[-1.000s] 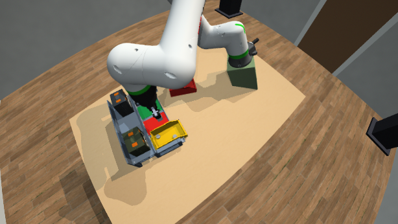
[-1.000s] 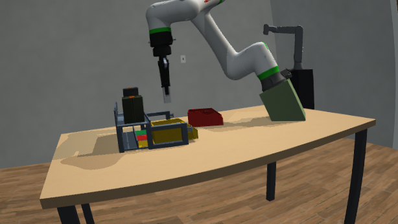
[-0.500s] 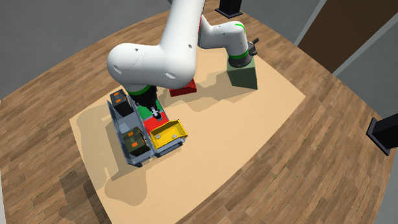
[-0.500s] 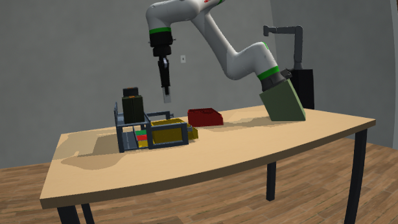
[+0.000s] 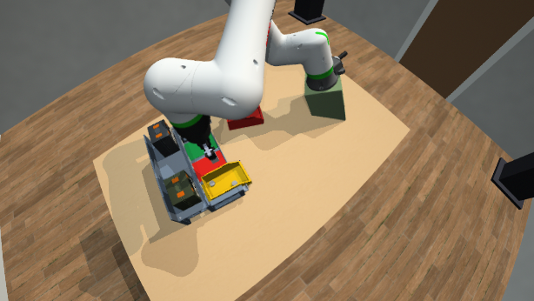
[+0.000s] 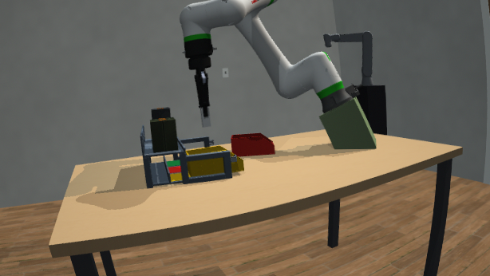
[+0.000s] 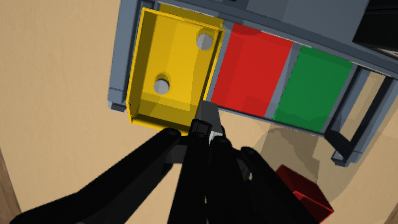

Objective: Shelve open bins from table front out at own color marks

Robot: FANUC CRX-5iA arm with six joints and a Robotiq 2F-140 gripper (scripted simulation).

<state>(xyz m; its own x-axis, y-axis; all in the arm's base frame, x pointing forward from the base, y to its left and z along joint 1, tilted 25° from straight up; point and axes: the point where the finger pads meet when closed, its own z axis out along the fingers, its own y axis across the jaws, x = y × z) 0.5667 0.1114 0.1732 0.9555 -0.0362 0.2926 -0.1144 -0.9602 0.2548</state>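
Note:
The yellow bin (image 5: 227,178) (image 6: 205,167) (image 7: 175,62) lies at one end of the shelf (image 6: 206,155) (image 7: 118,60), beside the red mark (image 5: 208,166) (image 7: 252,70). Two grey round parts lie in it. Its front end juts out past the shelf's front edge; I cannot tell whether it stands level. The red bin (image 5: 247,120) (image 6: 252,144) (image 7: 306,194) stands on the table in front of the shelf, on the green mark's side; its contents are hidden. My gripper (image 5: 211,155) (image 6: 205,120) (image 7: 205,114) is shut and empty, above the shelf's front side and touching neither bin.
Dark boxes with orange patches, one (image 5: 164,139) (image 6: 160,112) at the far end and one (image 5: 184,193) (image 6: 163,135) near the yellow bin, stand on the shelf's upper board. The green mark (image 5: 196,150) (image 7: 316,87) has no bin on it. The arm's green base block (image 5: 327,105) (image 6: 348,128) stands beyond the red bin.

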